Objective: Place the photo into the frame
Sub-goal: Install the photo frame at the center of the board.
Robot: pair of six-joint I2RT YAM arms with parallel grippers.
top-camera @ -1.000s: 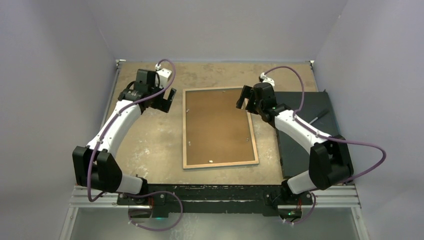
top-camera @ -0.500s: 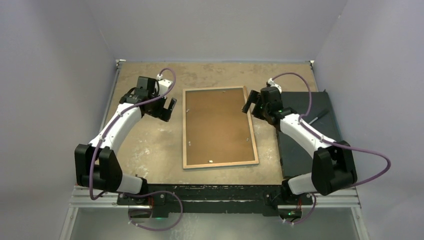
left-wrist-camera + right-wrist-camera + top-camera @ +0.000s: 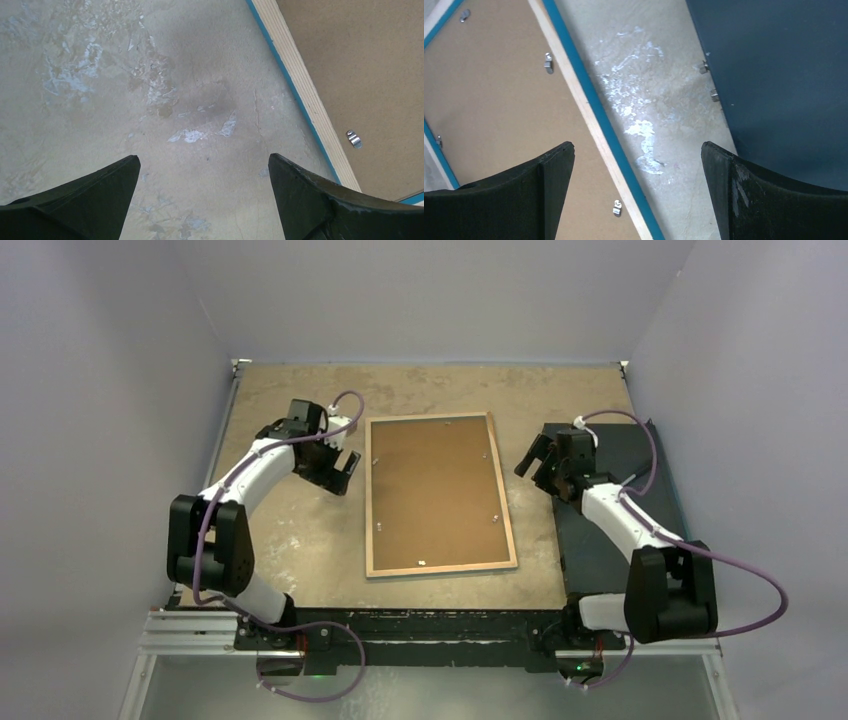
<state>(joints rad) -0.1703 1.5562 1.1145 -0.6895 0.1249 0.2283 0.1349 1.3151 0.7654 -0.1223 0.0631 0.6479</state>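
Observation:
The frame [image 3: 441, 567] lies face down in the middle of the table, its light wood rim up and a thin blue edge showing. A plain brown backing board [image 3: 432, 490] fills it, with small metal clips [image 3: 548, 62] along the rim. The photo is hidden or out of view. My left gripper [image 3: 343, 462] is open and empty over bare table just left of the frame's left rim [image 3: 300, 85]. My right gripper [image 3: 530, 455] is open and empty above the table strip between the frame's right rim [image 3: 574, 90] and the dark mat.
A dark slate-coloured mat [image 3: 610, 500] lies on the table right of the frame, with a thin grey stick [image 3: 632, 478] on it; it also shows in the right wrist view [image 3: 784, 75]. The worn tabletop [image 3: 190, 100] has pale scuffs. Grey walls close in three sides.
My right gripper has moved right, off the frame's upper right part to over the table strip right of it. My left gripper has moved nearer and slightly right, towards the frame's left rim. The frame has not moved.

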